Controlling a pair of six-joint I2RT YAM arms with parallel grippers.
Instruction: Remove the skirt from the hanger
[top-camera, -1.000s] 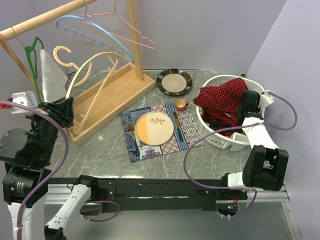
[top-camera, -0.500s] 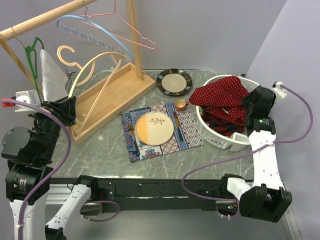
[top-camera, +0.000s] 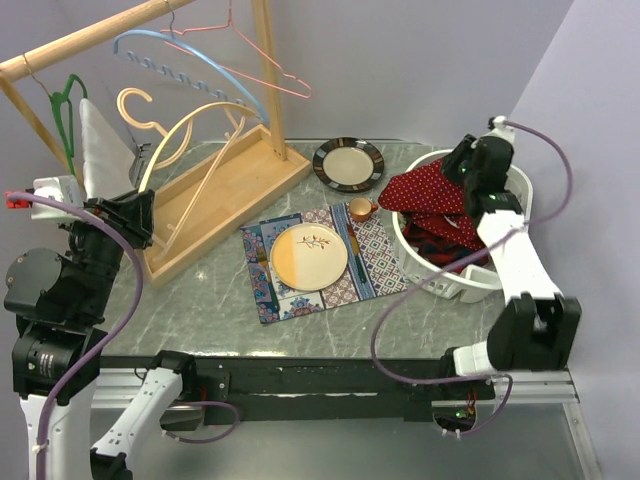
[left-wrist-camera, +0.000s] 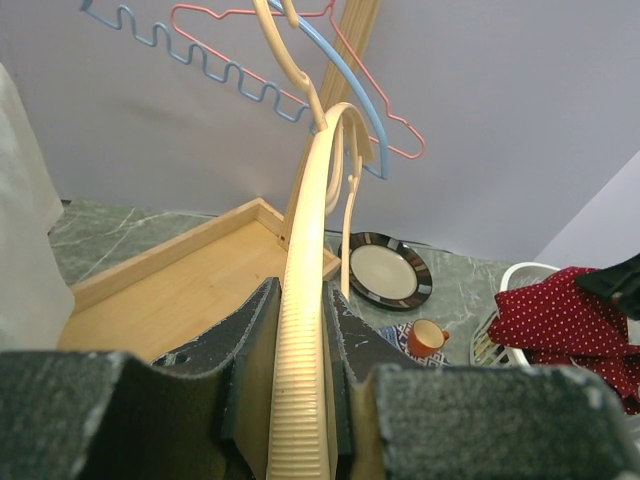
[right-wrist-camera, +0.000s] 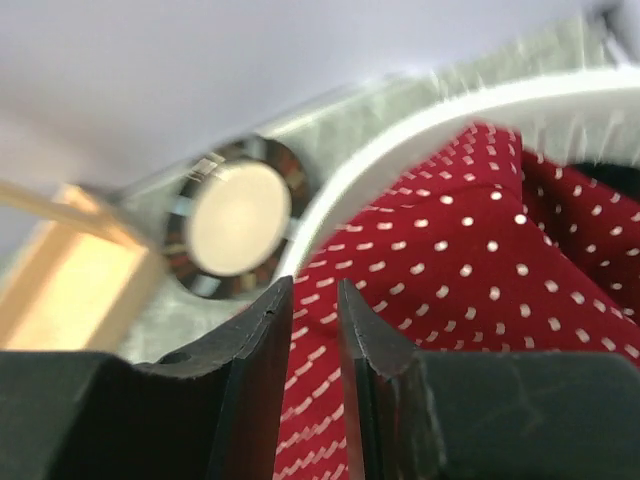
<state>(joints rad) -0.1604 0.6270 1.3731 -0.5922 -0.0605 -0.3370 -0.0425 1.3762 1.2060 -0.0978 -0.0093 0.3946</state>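
**Skirt lies in the basket; cream hanger gripped at the rack**

The marble desk (top-camera: 200, 300) carries a wooden rack (top-camera: 235, 185) at its far-left corner, with several hangers on the rail.

The left arm (top-camera: 70, 290) rises from the near-left corner, its wrist reaching toward the rack. The left jaws are clamped on the ribbed lower arm of the cream hanger (left-wrist-camera: 300, 330), which curves up toward the rail.

The right arm (top-camera: 510, 250) climbs from the near edge along the right edge. Its wrist is bent over the far rim of the white basket (top-camera: 455, 288) and faces left toward the dark-rimmed plate. The right jaws stand a narrow slit apart, and the wrist view shows nothing between them.

The red dotted skirt (top-camera: 430, 190) lies heaped in the basket at the right edge and drapes toward its left rim. It is well apart from the hanger.

A patterned placemat (top-camera: 375, 255) lies mid-desk under a cream-and-orange plate (top-camera: 308, 256). The dark-rimmed plate (top-camera: 348, 163) sits near the far edge. A small orange cup (top-camera: 358, 208) stands between that plate and the basket.

A second ago the right wrist was low in the basket against the cloth. Half a second ago it hung over the basket's right rim, and now it has swung across to the far rim. The skirt lies heaped toward the left rim much as before. The left arm and the hanger are much as they were.
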